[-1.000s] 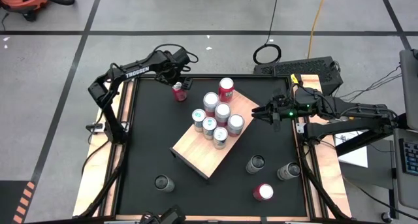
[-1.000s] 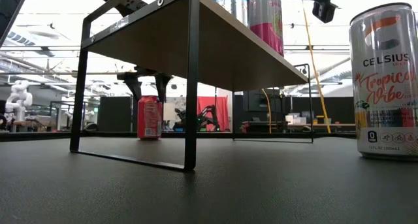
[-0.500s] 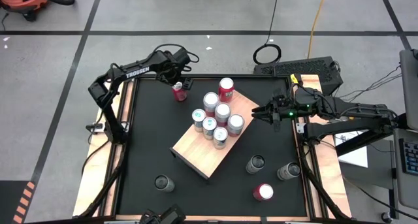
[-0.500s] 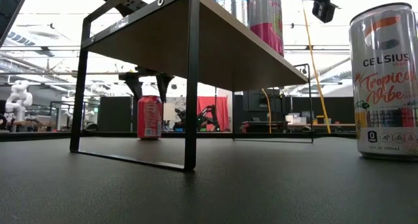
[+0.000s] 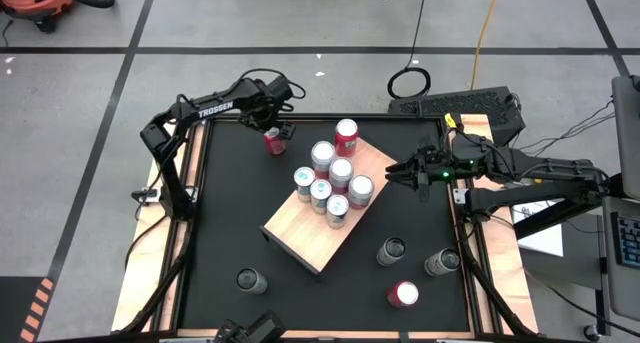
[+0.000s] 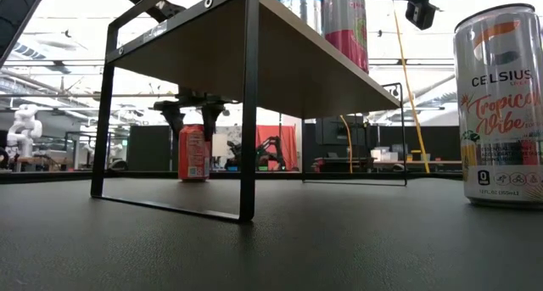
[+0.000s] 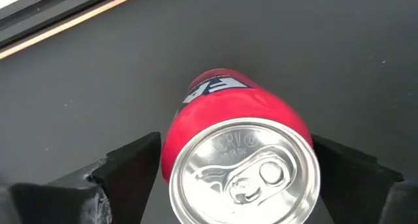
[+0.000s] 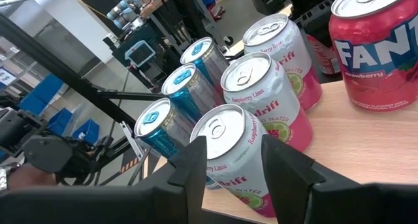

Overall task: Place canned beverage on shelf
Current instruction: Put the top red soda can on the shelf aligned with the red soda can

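Red and upright, the can [image 5: 272, 139] I'm after stands on the black tabletop [image 5: 230, 223] in the upper left of the high frame, just off the shelf's far left edge and apart from it. My left gripper [image 5: 275, 135] hangs directly over it with its fingers [image 7: 127, 162] spread wide, one on each side of the can's body; in the left wrist view they touch the can on both sides. In the low view the gripper's two tips reach down around the can's top.

The shelf [image 5: 300, 223] is a tan wooden board lying diagonally across the middle of the high frame, raised on a black metal frame [image 6: 248, 104]. On its upper end stands a cluster of seven cans [image 5: 331, 178]: a red-topped one at the far corner and six silver-topped ones packed close below it.

My right gripper [image 5: 392, 171] waits at the right of the high frame, just off the shelf's right edge, fingers partly parted and holding nothing, facing the cluster.

Loose cans stand on the tabletop in the lower half of the high frame: one dark-topped [image 5: 249, 279] at lower left, two dark-topped [image 5: 391, 250] and one red-topped [image 5: 403, 294] at lower right.
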You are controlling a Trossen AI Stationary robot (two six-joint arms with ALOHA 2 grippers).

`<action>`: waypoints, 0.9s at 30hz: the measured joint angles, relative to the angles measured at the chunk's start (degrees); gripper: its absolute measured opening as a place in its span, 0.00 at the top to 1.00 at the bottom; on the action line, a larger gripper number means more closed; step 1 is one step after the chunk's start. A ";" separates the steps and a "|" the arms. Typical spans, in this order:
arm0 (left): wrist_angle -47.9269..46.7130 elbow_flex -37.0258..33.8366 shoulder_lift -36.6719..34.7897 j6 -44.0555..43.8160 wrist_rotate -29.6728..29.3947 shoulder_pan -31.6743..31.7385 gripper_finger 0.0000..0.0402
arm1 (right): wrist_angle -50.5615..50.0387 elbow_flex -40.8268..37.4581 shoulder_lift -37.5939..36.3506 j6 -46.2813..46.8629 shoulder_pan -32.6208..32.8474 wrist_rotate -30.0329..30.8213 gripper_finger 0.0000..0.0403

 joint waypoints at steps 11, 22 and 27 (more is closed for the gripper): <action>-0.70 0.02 -0.18 -0.07 2.61 -0.31 0.29 | -1.64 0.00 0.00 -0.25 0.00 -0.01 0.69; -8.00 3.99 -7.88 -1.11 6.00 -0.92 0.29 | -1.65 0.00 0.00 4.03 0.00 -0.02 0.69; -9.79 8.39 -13.73 -4.57 6.02 -1.72 0.29 | -1.64 0.00 0.00 4.12 -0.02 -0.02 0.69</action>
